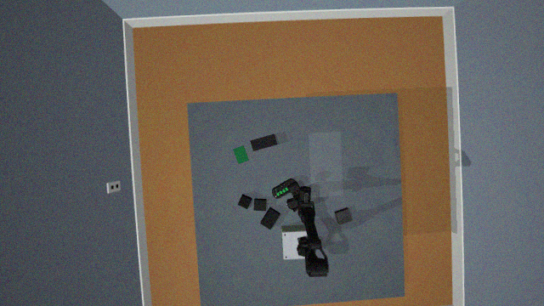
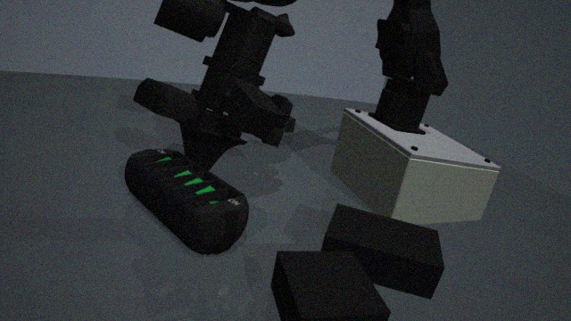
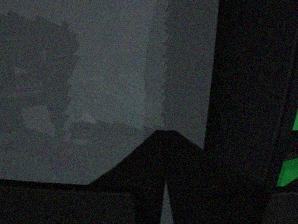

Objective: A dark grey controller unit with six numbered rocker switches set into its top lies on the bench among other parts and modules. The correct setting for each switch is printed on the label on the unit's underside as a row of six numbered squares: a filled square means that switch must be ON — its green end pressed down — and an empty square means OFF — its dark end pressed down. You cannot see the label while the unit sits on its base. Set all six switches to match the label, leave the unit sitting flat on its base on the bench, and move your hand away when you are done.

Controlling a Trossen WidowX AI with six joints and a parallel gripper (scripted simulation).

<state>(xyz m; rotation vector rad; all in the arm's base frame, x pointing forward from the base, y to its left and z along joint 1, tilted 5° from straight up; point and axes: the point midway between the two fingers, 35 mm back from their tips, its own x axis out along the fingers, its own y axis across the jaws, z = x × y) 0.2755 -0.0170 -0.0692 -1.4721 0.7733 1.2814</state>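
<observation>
The dark grey controller unit (image 1: 280, 186) (image 2: 178, 218) (image 3: 245, 65) sits upright on the bench, its switches facing up. Several green switch ends show in the exterior view, with small ON marks near its ends. In the wrist view only its dark edge and two green patches show at the right. The label underneath is hidden. My gripper (image 2: 209, 169) (image 3: 164, 140) is shut and empty. It points down close beside the unit's long side, on the side away from the exterior camera; whether the tips touch the unit cannot be told. In the top view the arm hides the fingertips.
My arm stands on a white-topped box (image 1: 292, 248) (image 2: 370, 165). Dark blocks (image 1: 270, 218) (image 2: 384, 245) lie between the box and the unit's side. A green plate (image 1: 240, 155) and a dark long block (image 1: 263, 142) lie farther off, and another block (image 1: 343, 215) lies right of the arm.
</observation>
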